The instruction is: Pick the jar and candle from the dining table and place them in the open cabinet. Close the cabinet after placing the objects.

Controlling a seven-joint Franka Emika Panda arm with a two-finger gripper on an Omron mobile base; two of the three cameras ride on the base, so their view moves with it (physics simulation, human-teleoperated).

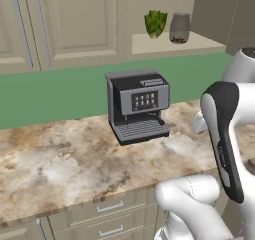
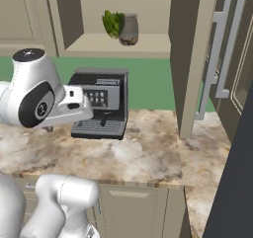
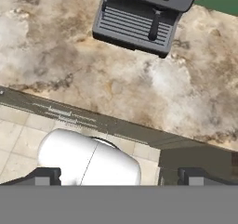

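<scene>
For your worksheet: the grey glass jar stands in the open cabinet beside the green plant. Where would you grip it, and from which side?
Grip the jar around its upright cylindrical wall, about mid-height, coming in level from the cabinet's open front. The plant crowds one flank, so the jaws probably need to close carefully there.

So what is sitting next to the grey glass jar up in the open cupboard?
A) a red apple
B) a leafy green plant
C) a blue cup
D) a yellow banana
B: the small smoky grey glass jar stands on the beige open cabinet's shelf right beside a leafy green plant, above the grey coffee machine on the marbled counter.
</scene>
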